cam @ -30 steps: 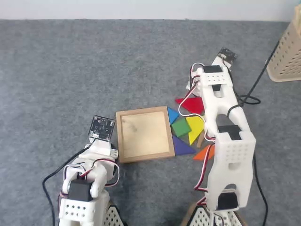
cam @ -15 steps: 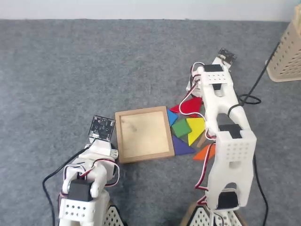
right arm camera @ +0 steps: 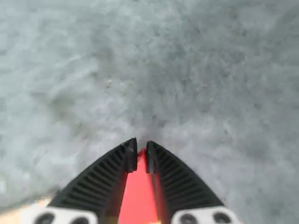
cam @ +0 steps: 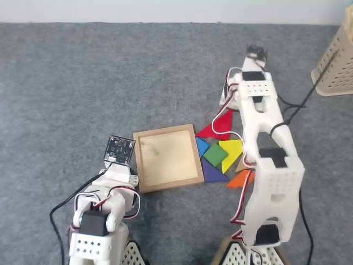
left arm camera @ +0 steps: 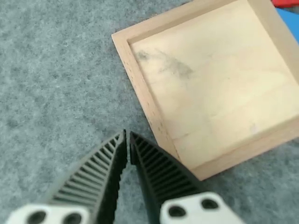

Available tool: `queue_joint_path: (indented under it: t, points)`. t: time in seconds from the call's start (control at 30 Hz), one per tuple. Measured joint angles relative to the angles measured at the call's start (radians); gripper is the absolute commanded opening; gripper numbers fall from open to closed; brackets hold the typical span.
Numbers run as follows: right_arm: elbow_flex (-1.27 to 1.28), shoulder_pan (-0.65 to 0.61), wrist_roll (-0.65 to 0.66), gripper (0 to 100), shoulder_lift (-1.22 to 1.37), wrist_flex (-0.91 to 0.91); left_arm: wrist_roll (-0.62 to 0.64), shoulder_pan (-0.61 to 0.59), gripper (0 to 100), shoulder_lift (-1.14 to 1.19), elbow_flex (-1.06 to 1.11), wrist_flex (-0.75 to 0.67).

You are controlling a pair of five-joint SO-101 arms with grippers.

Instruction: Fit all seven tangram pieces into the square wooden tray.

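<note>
Advanced farther from its base, right gripper (right arm camera: 141,148) clamps the red triangle (cam: 219,126) near the wooden tray (cam: 165,130); left gripper (left arm camera: 127,139) closed, empty.

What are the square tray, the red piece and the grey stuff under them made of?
The square tray looks like pale unpainted wood: grain lines and a matte face show. The red piece is probably wood too, painted a flat, even red, though plastic is possible. The grey surface looks like felt or short carpet, with a mottled, fibrous texture.
</note>
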Motion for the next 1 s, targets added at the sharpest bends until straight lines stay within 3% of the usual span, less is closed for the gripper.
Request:
queue_joint_path:
  t: [0.13, 0.37, 0.67, 1.0]
  points:
    - [0.0, -0.072, 0.051, 21.0, -0.048, 0.081, 0.0, 0.0, 1, 0.0, 0.0, 0.0]
    - [0.121, -0.241, 0.061, 21.4, -0.048, 0.089, 0.0, 0.0, 1, 0.0, 0.0, 0.0]
    - [0.124, -0.218, -0.087, 28.6, -0.002, 0.08, 0.0, 0.002, 1, 0.0, 0.0, 0.0]
    - [0.103, -0.155, -0.092, 28.8, 0.034, 0.08, 0.0, 0.0, 1, 0.0, 0.0, 0.0]
